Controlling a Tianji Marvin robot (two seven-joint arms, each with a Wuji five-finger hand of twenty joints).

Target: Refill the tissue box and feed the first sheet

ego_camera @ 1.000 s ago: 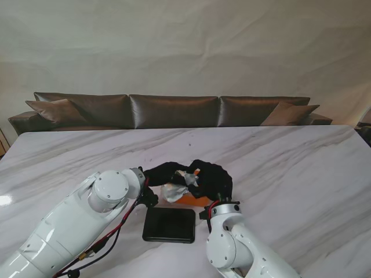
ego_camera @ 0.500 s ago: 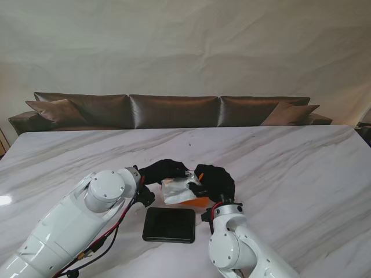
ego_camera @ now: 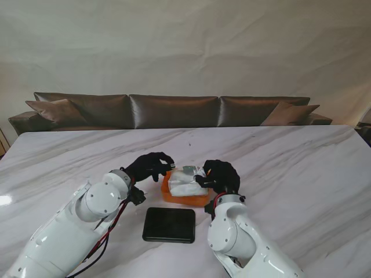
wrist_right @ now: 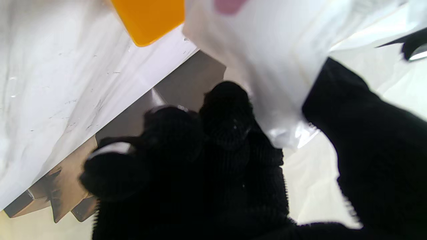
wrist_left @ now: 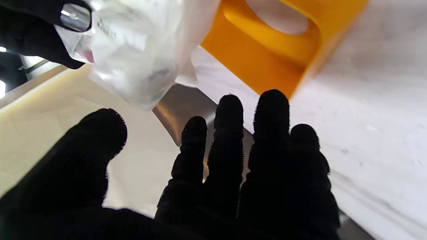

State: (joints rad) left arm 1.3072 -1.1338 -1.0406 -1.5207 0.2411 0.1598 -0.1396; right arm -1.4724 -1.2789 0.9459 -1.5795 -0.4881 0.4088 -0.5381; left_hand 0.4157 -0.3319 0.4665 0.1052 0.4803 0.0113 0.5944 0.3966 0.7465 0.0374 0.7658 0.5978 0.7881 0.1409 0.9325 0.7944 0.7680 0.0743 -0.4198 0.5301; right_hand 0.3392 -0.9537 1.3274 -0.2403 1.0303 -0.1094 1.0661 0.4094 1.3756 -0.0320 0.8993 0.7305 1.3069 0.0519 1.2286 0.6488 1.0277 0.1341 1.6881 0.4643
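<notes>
The orange tissue box (ego_camera: 184,196) sits on the marble desk (ego_camera: 290,168). The right hand (ego_camera: 220,175) pinches the plastic-wrapped tissue pack (ego_camera: 186,180) over the box. The left hand (ego_camera: 149,167), fingers spread and empty, hovers beside the box.

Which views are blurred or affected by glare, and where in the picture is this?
Stand view: sharp, with one glare patch on the marble table at the far left edge. Left wrist view: the tissue pack is soft and overexposed, while the orange box is only slightly blurred. Right wrist view: the tissue pack is heavily blurred and washed out; the right hand is dark.
</notes>
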